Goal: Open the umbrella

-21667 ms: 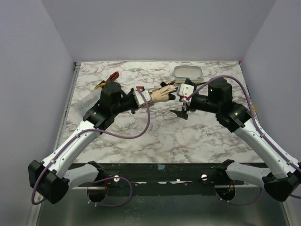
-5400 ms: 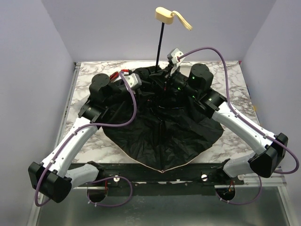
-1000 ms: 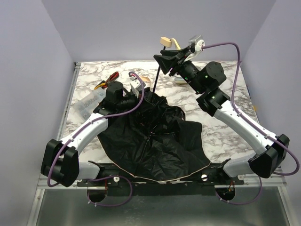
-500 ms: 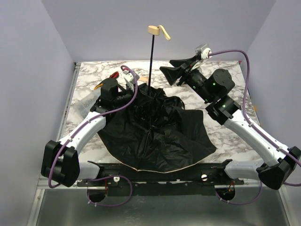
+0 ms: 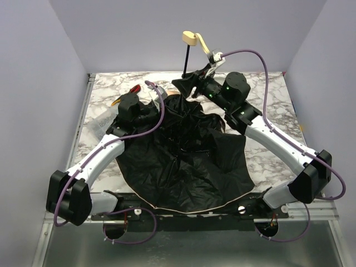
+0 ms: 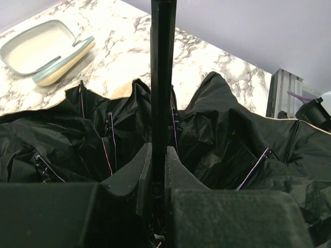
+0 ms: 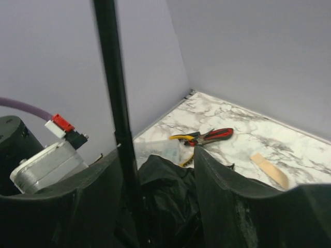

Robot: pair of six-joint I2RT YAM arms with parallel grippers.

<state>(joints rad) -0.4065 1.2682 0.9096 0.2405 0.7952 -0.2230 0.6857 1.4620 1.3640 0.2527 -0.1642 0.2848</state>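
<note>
Umbrella (image 5: 183, 161) sits at the middle-front of the marble table (image 5: 267, 111), canopy spread but crumpled, black underside up, tan edge showing along the near rim. Shaft (image 5: 186, 61) stands up from the canopy's far side, roughly upright. Beige handle (image 5: 191, 38) is at the top of it, with the strap (image 5: 203, 44) hanging off to the right.

Left gripper (image 6: 156, 152) is low on the shaft, just above the folds and ribs. Its 2 fingers are clamped tight on the shaft.

Right gripper (image 7: 155, 155) is higher up, at the far side of the canopy. Its jaws are apart with the shaft standing between them, close to 1 finger with a clear gap to the other. Cannot tell if the shaft touches the near finger.

Red-and-yellow pliers (image 7: 207, 135) lie on the table's far-left part, just beyond the canopy edge. A flat beige strip (image 7: 270, 169) lies near them. A pale open case (image 6: 44, 49) lies on the table beyond the canopy, apart from it.
</note>
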